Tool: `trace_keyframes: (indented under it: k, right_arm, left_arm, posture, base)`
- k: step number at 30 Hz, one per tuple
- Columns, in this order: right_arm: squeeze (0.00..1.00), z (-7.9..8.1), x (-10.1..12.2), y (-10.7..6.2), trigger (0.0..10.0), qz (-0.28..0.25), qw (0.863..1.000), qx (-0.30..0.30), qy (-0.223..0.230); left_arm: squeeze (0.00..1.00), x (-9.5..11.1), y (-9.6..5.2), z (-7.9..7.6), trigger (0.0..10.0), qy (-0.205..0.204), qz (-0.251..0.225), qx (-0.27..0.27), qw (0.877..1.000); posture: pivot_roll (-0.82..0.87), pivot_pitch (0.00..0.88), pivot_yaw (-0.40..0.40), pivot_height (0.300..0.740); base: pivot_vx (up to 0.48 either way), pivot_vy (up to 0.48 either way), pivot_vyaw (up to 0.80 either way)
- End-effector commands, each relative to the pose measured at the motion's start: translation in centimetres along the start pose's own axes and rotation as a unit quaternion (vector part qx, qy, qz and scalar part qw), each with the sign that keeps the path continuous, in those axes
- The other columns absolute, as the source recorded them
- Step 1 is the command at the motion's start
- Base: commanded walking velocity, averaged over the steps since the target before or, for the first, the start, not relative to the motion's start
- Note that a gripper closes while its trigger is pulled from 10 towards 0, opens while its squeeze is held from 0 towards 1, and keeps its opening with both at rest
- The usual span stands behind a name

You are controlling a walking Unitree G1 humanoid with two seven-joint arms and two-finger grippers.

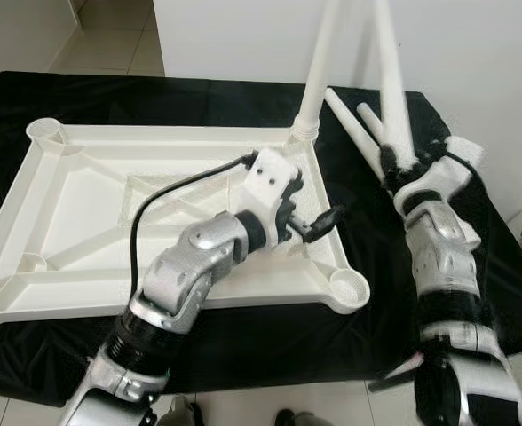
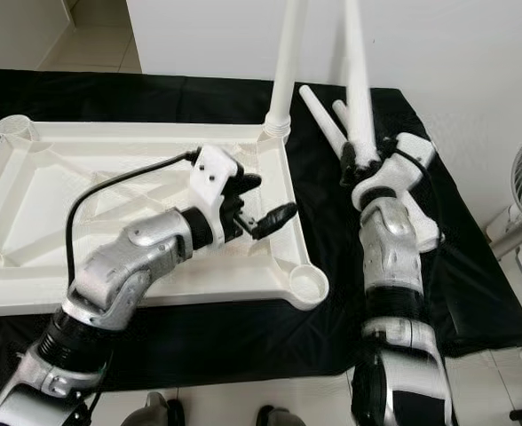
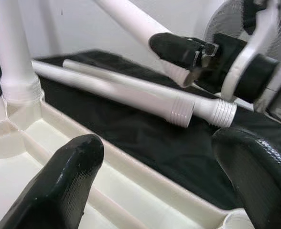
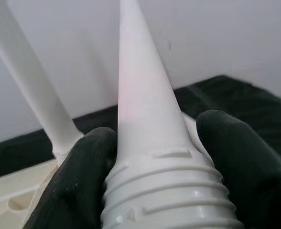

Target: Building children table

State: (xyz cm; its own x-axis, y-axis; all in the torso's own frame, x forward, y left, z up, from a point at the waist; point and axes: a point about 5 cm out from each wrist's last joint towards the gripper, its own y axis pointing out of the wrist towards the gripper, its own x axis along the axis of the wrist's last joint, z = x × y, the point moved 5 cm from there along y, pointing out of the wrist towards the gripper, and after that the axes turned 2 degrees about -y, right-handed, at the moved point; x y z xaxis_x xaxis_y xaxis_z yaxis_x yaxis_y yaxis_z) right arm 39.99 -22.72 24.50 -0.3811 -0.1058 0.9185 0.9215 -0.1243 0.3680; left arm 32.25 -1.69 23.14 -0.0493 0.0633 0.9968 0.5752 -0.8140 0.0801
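The robot's silver left arm (image 1: pixel 185 275) reaches forward with its elbow bent, forearm angled up over the near right part of the upturned white plastic tabletop (image 1: pixel 57 231). A black cable loops from the arm to the white wrist block. The left gripper (image 1: pixel 317 226) hovers just above the tabletop's right rim, its two long black fingers (image 3: pixel 64 183) spread apart with nothing between them. The silver right arm (image 1: pixel 443 266) extends beside the tabletop's right edge, wrist raised. The right gripper (image 4: pixel 157 167) has its black fingers clamped on the threaded end of a white tapered plastic leg (image 4: pixel 143 105) that it holds at a slant.
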Motion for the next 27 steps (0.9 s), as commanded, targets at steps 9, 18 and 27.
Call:
trace_keyframes:
  k: [9,18,27]
  right_arm:
    - [0.0,1.7,5.4,-2.2,10.0,-0.152,0.988,0.03,0.021]
    - [0.0,3.7,7.0,-4.2,10.0,-0.2,0.977,0.057,-0.041]
    - [0.0,6.8,10.4,-5.5,10.0,-0.268,0.956,0.109,-0.059]
  left_arm:
    - [0.0,0.7,-0.6,-1.0,10.0,0.029,-0.037,-0.045,0.998]
    - [0.0,1.2,-1.2,0.6,10.0,0.047,-0.056,-0.021,0.997]
    - [0.0,2.0,-1.4,1.3,10.0,0.033,-0.068,-0.031,0.997]
  posture:
    - [-0.02,0.1,0.004,0.74]
    - [0.01,0.087,0.002,0.74]
    - [0.0,0.078,0.027,0.74]
  base:
    - [0.0,0.0,0.0]
    - [0.0,0.0,0.0]
    - [0.0,0.0,0.0]
